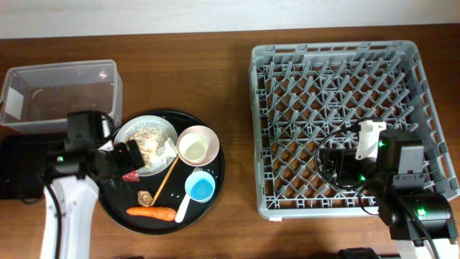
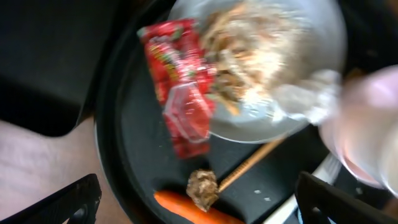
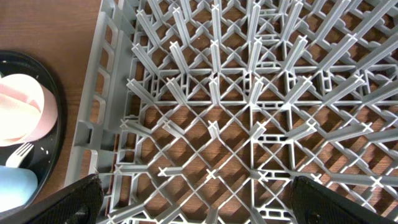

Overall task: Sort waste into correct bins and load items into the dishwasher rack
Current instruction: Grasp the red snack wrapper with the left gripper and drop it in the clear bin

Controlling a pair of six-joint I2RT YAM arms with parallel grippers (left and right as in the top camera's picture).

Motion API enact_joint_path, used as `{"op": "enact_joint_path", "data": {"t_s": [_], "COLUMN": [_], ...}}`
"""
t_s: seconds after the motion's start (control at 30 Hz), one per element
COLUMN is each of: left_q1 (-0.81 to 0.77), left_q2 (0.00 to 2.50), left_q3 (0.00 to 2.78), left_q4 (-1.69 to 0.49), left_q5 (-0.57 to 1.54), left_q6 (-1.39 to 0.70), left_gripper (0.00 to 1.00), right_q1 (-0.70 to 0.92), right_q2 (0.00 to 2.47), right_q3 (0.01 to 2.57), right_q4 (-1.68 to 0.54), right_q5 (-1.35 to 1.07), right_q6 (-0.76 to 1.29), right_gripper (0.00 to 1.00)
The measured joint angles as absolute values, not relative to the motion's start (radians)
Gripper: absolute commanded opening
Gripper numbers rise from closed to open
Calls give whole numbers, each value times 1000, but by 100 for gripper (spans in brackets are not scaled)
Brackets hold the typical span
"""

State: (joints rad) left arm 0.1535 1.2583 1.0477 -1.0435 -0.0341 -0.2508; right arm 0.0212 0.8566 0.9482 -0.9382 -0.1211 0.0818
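Hovering, both jaws spread: ahead of my left gripper [image 2: 205,205], a crinkled glossy red wrapper [image 2: 180,87], blurred; beneath my right gripper [image 3: 196,202], grey lattice rack [image 3: 249,93], edges cut off.

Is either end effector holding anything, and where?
Nothing is held. The left end effector is open near the red wrapper; the right end effector is open over the rack.

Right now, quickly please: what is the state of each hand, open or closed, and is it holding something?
Left hand: open, holding nothing, above the round black tray.
Right hand: open, holding nothing, above the dishwasher rack.
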Motion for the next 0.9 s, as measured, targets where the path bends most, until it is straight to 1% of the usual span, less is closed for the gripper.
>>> {"op": "enact_joint_path", "data": {"t_s": [0.07, 0.13, 0.17, 0.2, 0.23, 0.27, 0.3, 0.33, 0.4, 0.43, 0.47, 0.5, 0.53, 0.57, 0.7, 0.8, 0.83, 0.9], "left_q1": [238, 256, 265, 267, 268, 268, 268, 268, 268, 268, 268, 268, 268, 268, 268, 268, 268, 268], "left_q2": [1368, 1424, 1501, 1557, 1623, 1651, 1693, 1708, 1725, 1725, 1725, 1725, 1724, 1720, 1656, 1598, 1578, 1537], "left_q3": [1049, 1050, 1053, 1053, 1053, 1053, 1053, 1053, 1053, 1054, 1056, 1068, 1083, 1103, 1164, 1237, 1274, 1356], "left_q4": [-1032, -1013, -988, -983, -978, -974, -961, -956, -942, -941, -943, -949, -953, -960, -966, -1022, -1013, -910], "left_q5": [-32, -15, -2, 4, 13, 19, 34, 44, 80, 91, 95, 99, 102, 102, 103, 105, 104, 67], "left_q6": [-301, -319, -323, -327, -334, -333, -339, -342, -343, -344, -344, -344, -345, -345, -344, -341, -339, -335], "left_gripper": [99, 99, 98, 92, 82, 67, 60, 57, 46, 36, 24, 6, 6, 0, 1, 1, 1, 1], "right_q1": [21, 21, 21, 21, 21, 21, 21, 21, 21, 21, 21, 21, 21, 21, 21, 21, 21, 21], "right_q2": [857, 857, 858, 859, 859, 859, 859, 859, 859, 859, 859, 859, 859, 859, 859, 859, 860, 868], "right_q3": [948, 948, 948, 948, 948, 948, 948, 948, 948, 948, 948, 948, 948, 948, 948, 948, 948, 949], "right_q4": [-939, -939, -940, -939, -939, -939, -939, -939, -939, -939, -939, -939, -939, -939, -939, -939, -939, -938], "right_q5": [-121, -121, -121, -121, -121, -121, -121, -121, -121, -121, -121, -121, -121, -121, -121, -121, -121, -121], "right_q6": [81, 82, 82, 82, 82, 82, 82, 82, 82, 82, 82, 82, 82, 82, 82, 82, 82, 82], "right_gripper": [98, 99, 99, 99, 99, 99, 99, 99, 99, 99, 99, 99, 99, 99, 99, 99, 99, 99]}}
